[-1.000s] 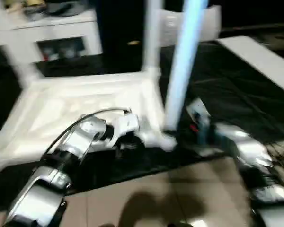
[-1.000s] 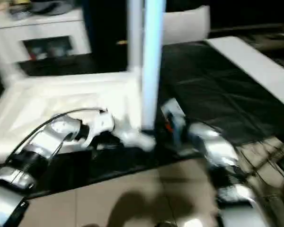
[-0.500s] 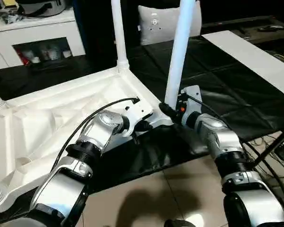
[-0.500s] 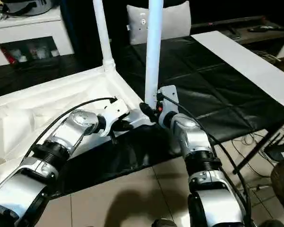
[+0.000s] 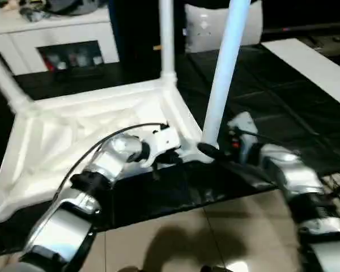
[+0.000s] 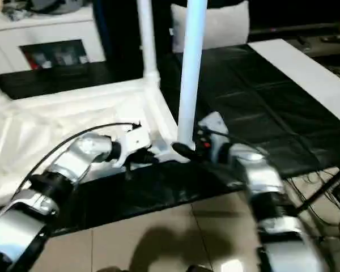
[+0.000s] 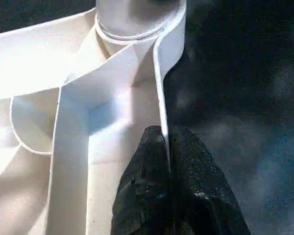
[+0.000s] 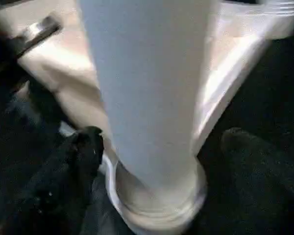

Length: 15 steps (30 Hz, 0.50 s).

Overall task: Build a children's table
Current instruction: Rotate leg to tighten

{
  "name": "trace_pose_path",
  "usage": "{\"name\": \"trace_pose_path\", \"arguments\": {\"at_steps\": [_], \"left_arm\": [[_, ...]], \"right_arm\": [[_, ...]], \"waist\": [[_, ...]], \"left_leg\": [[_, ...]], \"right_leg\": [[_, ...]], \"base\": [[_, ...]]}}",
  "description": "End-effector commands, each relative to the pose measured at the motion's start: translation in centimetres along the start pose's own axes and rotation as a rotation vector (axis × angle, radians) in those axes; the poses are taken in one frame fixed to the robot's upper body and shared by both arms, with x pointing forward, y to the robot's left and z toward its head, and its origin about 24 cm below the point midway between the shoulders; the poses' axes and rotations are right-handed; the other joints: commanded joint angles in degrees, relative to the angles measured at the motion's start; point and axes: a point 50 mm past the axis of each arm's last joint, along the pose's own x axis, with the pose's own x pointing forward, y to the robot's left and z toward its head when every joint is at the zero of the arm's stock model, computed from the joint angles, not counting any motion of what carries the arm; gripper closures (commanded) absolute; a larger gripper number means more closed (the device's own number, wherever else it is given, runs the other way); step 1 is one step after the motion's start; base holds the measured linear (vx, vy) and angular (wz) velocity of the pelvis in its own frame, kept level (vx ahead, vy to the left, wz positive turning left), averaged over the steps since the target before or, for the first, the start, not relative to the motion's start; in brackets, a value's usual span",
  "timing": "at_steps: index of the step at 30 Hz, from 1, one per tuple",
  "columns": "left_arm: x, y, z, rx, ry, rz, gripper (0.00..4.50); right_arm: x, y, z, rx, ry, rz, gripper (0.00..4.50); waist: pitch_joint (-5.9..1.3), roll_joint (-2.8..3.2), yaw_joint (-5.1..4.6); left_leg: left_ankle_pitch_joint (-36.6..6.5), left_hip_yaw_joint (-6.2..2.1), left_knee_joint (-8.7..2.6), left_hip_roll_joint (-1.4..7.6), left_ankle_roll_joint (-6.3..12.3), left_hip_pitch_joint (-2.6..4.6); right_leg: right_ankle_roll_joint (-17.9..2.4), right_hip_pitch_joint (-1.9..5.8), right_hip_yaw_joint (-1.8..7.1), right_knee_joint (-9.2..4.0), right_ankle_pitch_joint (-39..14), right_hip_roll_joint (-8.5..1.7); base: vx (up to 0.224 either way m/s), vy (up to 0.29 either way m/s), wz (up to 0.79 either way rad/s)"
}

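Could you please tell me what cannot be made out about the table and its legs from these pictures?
- Upper ends of the standing legs: cut off by the top or left edge in both eye views.
- Near-left corner of the tabletop: cut off by the left edge in both eye views.
- How deep the nearest leg sits in its socket: blurred in the right wrist view.
- Things on the white shelf: too small and blurred.

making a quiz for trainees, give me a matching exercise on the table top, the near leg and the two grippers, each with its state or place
Things:
1. table top
2. near leg
3. left gripper
4. right gripper

States or places:
A. jaws open, one on each side of a leg's base
B. standing upright in a corner socket
C. lying upside down, ribbed underside up
D. jaws shut on the top's rim

Pairs: 1-C, 2-B, 3-D, 4-A
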Motion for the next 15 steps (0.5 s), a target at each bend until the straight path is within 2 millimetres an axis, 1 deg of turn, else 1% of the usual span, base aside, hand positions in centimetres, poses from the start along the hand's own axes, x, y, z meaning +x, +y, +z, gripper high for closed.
{"name": "trace_pose_path", "arguments": {"at_steps": [1, 2, 3, 5, 6, 7, 8, 9, 10, 11, 12, 13, 14, 15], "left_arm": [[0.3, -1.1, -0.1, 0.068, 0.013, -0.119, 4.5], [0.1, -1.3, -0.2, 0.077, 0.017, -0.139, 4.5], [0.0, -1.4, -0.3, 0.088, 0.023, -0.156, 4.5], [-0.2, -1.5, -0.4, 0.105, 0.024, -0.181, 4.5], [-0.3, -1.7, -0.4, 0.114, 0.02, -0.207, 4.5], [-0.3, -1.8, -0.4, 0.115, 0.017, -0.219, 4.5], [-0.4, -2.0, -0.4, 0.125, 0.015, -0.248, 4.5], [-0.5, -2.2, -0.4, 0.14, 0.01, -0.277, 4.5], [-0.6, -2.4, -0.4, 0.15, 0.012, -0.299, 4.5], [-0.6, -2.4, -0.4, 0.15, 0.012, -0.299, 4.5], [-0.7, -2.6, -0.4, 0.168, 0.014, -0.334, 4.5], [-0.7, -2.7, -0.5, 0.172, 0.014, -0.345, 4.5], [-0.8, -2.9, -0.5, 0.185, 0.018, -0.373, 4.5], [-0.8, -2.9, -0.5, 0.187, 0.018, -0.378, 4.5]], "right_arm": [[-0.5, 0.6, 0.4, -0.058, 0.005, 0.108, 0.35], [-0.9, 0.7, 0.4, -0.074, 0.016, 0.148, 0.35], [-1.1, 0.9, 0.4, -0.085, 0.026, 0.178, 0.35], [-1.4, 1.0, 0.3, -0.093, 0.04, 0.209, 0.35], [-1.5, 1.0, 0.3, -0.094, 0.047, 0.233, 0.35], [-1.6, 1.1, 0.3, -0.094, 0.048, 0.242, 0.35], [-1.7, 1.2, 0.3, -0.086, 0.051, 0.272, 0.35], [-1.7, 1.3, 0.4, -0.082, 0.052, 0.304, 0.35], [-1.8, 1.5, 0.4, -0.083, 0.049, 0.331, 0.35], [-1.8, 1.5, 0.4, -0.083, 0.049, 0.331, 0.51], [-1.8, 1.8, 0.5, -0.069, 0.052, 0.382, 0.51], [-1.8, 1.9, 0.5, -0.064, 0.053, 0.4, 0.6], [-1.8, 2.2, 0.5, -0.042, 0.059, 0.448, 0.71], [-1.8, 2.3, 0.5, -0.038, 0.06, 0.456, 0.78]], "waist": [[-4.41, -0.1, 0.3], [-4.4, -0.15, 0.41], [-4.31, -0.33, 0.49], [-4.32, -0.29, 0.71], [-4.23, -0.28, 0.74], [-4.29, -0.44, 0.97], [-4.27, -0.35, 1.07], [-4.29, -0.35, 1.3], [-4.32, -0.35, 1.43], [-4.35, -0.31, 1.53], [-4.32, -0.3, 1.61], [-4.36, -0.31, 1.6], [-4.32, -0.55, 1.64], [-4.34, -0.4, 1.76]], "left_leg": [[-11.43, -0.19, -3.49, 2.22, 6.15, 0.28], [-11.58, -0.21, -3.51, 2.24, 6.16, 0.28], [-11.73, -0.16, -3.54, 2.25, 6.23, 0.26], [-11.81, -0.23, -3.57, 2.22, 6.06, 0.26], [-12.12, -0.23, -3.61, 2.25, 5.81, 0.32], [-12.14, -0.22, -3.6, 2.29, 5.59, 0.48], [-12.1, -0.24, -3.65, 2.39, 5.53, 0.49], [-12.02, -0.14, -3.6, 2.38, 5.52, 0.6], [-11.96, -0.15, -3.59, 2.4, 5.48, 0.64], [-11.88, -0.16, -3.61, 2.46, 5.43, 0.7], [-12.3, -0.21, -3.74, 2.51, 5.35, 0.73], [-12.36, -0.23, -3.73, 2.48, 5.41, 0.71], [-12.22, -0.22, -3.78, 2.51, 5.47, 0.65], [-12.2, -0.25, -3.78, 2.54, 5.57, 0.68]], "right_leg": [[-11.12, 3.79, 2.76, -3.31, -16.08, -3.48], [-11.02, 3.8, 2.72, -3.35, -16.28, -3.46], [-10.82, 3.77, 2.76, -3.43, -16.93, -3.49], [-10.53, 3.77, 2.68, -3.47, -18.27, -3.5], [-10.33, 3.63, 2.7, -3.63, -19.19, -3.48], [-10.21, 3.61, 2.73, -3.63, -19.99, -3.6], [-10.27, 3.58, 2.77, -3.63, -20.1, -3.6], [-10.28, 3.42, 2.86, -3.71, -19.9, -3.55], [-10.41, 3.45, 2.87, -3.62, -19.57, -3.58], [-10.64, 3.44, 2.95, -3.54, -18.99, -3.61], [-11.01, 3.46, 2.94, -3.36, -17.92, -3.44], [-11.11, 3.55, 2.94, -3.28, -17.57, -3.4], [-11.12, 3.56, 2.97, -3.25, -17.36, -3.42], [-11.18, 3.57, 3.0, -3.21, -17.35, -3.49]], "base": [[0.0, 0.0, 0.0], [0.0, 0.0, 0.0], [0.0, 0.0, 0.0], [0.0, 0.0, 0.0], [0.0, 0.0, 0.0], [0.0, 0.0, 0.0], [0.0, 0.0, 0.0], [0.0, 0.0, 0.0], [0.0, 0.0, 0.0], [0.0, 0.0, 0.0], [0.0, 0.0, 0.0], [0.0, 0.0, 0.0], [0.0, 0.0, 0.0], [0.0, 0.0, 0.0]]}}
